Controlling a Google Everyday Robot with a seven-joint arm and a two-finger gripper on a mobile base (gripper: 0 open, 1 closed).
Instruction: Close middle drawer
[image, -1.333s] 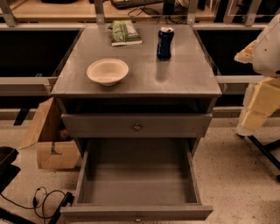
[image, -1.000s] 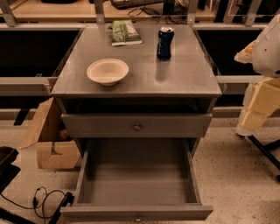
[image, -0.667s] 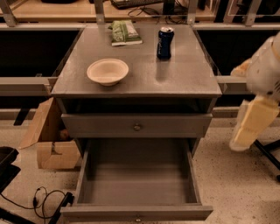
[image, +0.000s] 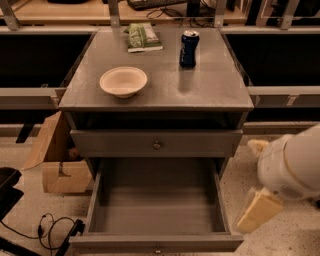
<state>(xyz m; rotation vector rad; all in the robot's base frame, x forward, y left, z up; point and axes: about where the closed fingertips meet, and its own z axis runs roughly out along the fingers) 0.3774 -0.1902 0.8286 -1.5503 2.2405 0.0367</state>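
At the far left a black cable (image: 50, 229) lies in loops on the speckled floor (image: 30, 215), and just above it an open cardboard box (image: 56, 162) stands on the floor against the left side of the grey cabinet (image: 75, 102). On the cabinet's top, at the left, we see a pale bowl (image: 123, 81) that stands upright. Behind it, near the back edge, a green packet (image: 143, 36) lies flat. To the right of the packet a blue can (image: 189, 48) stands upright, well apart from the bowl. Under the top there is a dark gap, and under this gap the wide front of the top drawer (image: 115, 144) with a small round knob (image: 157, 145) in its middle. Below it the middle drawer (image: 157, 207) is pulled far out toward the camera, so we look down into its deep grey box; its front is at the bottom edge of the view. At the right, the gripper (image: 259, 212) hangs low on the white rounded arm (image: 292, 167), just beside the right wall of the middle drawer and near its front corner. It is fully open and has hold of nothing, but we cannot tell whether it touches the drawer.
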